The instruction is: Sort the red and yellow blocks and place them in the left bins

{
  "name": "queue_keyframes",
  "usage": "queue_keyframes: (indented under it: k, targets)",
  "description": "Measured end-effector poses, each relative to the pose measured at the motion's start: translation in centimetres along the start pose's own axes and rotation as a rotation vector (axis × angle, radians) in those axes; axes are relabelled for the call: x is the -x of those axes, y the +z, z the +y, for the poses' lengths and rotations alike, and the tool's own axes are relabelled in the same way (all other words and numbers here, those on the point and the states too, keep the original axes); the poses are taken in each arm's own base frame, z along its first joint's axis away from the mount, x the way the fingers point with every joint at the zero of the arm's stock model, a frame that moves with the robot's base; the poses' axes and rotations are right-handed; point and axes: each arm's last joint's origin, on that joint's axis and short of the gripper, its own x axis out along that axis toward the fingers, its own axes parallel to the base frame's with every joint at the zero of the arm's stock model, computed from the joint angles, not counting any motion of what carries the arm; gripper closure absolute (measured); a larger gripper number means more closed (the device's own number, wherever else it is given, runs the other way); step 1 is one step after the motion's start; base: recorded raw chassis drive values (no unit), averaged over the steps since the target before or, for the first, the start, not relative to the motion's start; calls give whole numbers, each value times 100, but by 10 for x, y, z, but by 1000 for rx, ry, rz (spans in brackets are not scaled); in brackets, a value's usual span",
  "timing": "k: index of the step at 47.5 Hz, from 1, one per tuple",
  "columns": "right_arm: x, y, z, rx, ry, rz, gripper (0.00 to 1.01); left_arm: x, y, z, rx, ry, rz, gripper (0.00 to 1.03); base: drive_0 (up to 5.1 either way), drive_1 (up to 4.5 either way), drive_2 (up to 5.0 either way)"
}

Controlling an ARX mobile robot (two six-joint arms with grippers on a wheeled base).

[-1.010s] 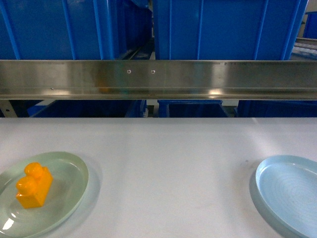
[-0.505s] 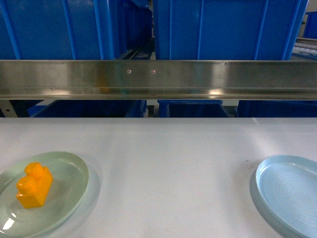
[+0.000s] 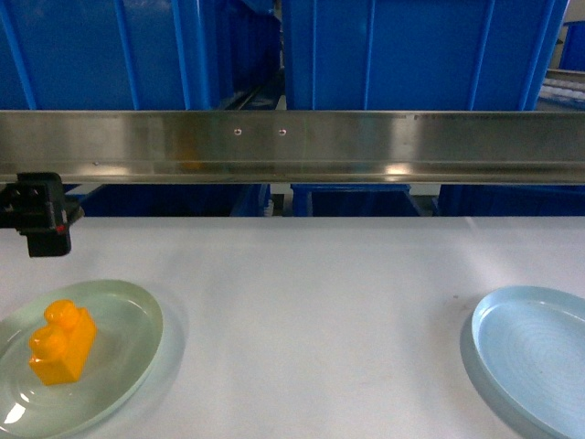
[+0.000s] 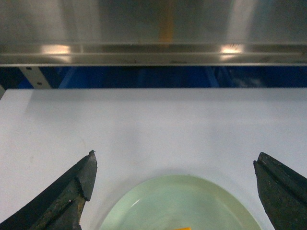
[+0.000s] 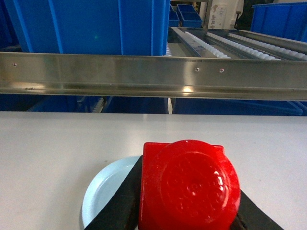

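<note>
The orange-yellow block [image 3: 62,341] with two studs lies on a pale green plate [image 3: 119,347] at the front left. In the left wrist view, my left gripper [image 4: 175,160] hangs open over the plate's far rim [image 4: 182,191], and only a sliver of the yellow block [image 4: 182,228] shows at the bottom edge. A black part of my left arm [image 3: 37,215] shows in the head view. My right gripper [image 5: 188,203] is shut on the red block [image 5: 189,184] above a pale blue plate [image 5: 103,191]. Large blue bins [image 3: 91,55] stand behind the rail.
A long steel rail [image 3: 292,146] runs across the far edge of the white table [image 3: 311,302]. Another big blue crate [image 3: 420,55] stands behind it on the right. The pale blue plate [image 3: 535,357] sits at the front right. Roller tracks [image 5: 240,43] lie beyond.
A black part of my left arm has come into the head view at the left edge, above the green plate. The yellow block and both plates have not moved.
</note>
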Motion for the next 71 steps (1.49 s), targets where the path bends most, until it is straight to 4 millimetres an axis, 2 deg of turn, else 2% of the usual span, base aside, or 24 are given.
queue_keyframes:
  k: [9, 17, 36, 55, 61, 65, 71]
  targets:
    - [0, 0, 0, 0, 0, 0, 73, -8, -16, -13, -22, 65, 61, 5, 0, 0, 0]
    - [0, 0, 0, 0, 0, 0, 73, -14, -42, -22, -15, 96, 151, 5, 0, 0, 0]
    - [0, 0, 0, 0, 0, 0, 73, -28, -82, -27, 29, 131, 235, 5, 0, 0, 0]
    - [0, 0, 0, 0, 0, 0, 73, -44, -96, -29, 77, 146, 257, 5, 0, 0, 0]
    - [0, 0, 0, 0, 0, 0, 73, -45, -98, -31, 95, 157, 265, 23, 0, 0, 0]
    - [0, 0, 0, 0, 0, 0, 73, -46, -98, -35, 97, 151, 261, 41, 0, 0, 0]
    - [0, 0, 0, 0, 0, 0, 73, -46, -98, -38, 97, 150, 267, 61, 0, 0, 0]
